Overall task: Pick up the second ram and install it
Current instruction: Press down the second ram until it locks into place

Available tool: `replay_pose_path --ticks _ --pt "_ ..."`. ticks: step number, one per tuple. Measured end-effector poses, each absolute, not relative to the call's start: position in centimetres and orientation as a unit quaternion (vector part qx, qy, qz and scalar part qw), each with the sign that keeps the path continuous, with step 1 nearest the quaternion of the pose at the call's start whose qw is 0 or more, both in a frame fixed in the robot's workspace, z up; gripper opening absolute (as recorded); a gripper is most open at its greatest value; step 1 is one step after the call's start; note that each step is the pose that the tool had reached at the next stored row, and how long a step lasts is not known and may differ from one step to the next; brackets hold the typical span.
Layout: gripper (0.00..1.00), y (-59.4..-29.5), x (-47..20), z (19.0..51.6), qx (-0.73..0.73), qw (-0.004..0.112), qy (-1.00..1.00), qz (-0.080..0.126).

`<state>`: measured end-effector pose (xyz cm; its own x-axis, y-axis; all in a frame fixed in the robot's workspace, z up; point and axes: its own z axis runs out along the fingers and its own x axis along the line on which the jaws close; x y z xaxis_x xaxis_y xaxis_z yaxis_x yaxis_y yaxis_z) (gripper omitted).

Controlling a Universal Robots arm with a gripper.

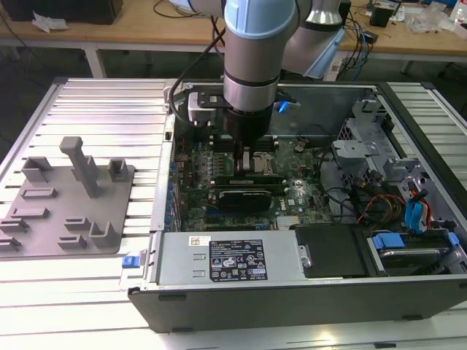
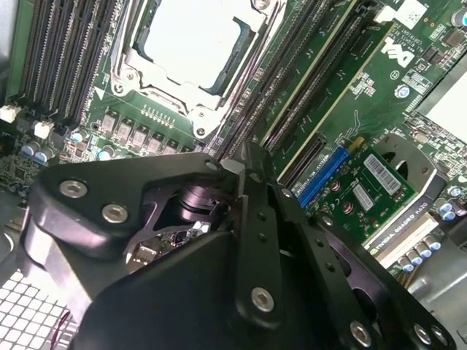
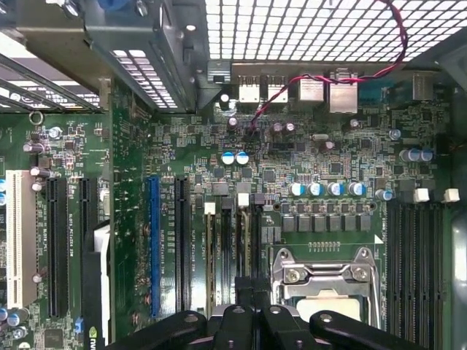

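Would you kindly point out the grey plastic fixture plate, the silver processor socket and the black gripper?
Grey plastic fixture plate (image 1: pixel 69 219): exterior view, flat base.
Silver processor socket (image 3: pixel 325 281): first wrist view, metal frame.
Black gripper (image 2: pixel 244 164): second wrist view, fingertips.

jaws: tips hidden behind gripper (image 2: pixel 248 240) body | second ram: unseen

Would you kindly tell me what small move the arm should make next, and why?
Probably a slow, straight descent, checking alignment first. The gripper hangs low inside the computer case, right over the black memory slots beside the CPU socket. Whether the second ram is held or already seated, I cannot tell.
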<state>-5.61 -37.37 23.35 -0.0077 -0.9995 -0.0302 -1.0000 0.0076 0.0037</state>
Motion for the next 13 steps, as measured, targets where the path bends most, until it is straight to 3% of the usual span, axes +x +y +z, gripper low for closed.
replay_pose_path --ticks 13 --pt "0.08 -37.37 -5.61 22.9 -0.704 0.01 0.71 0.012"
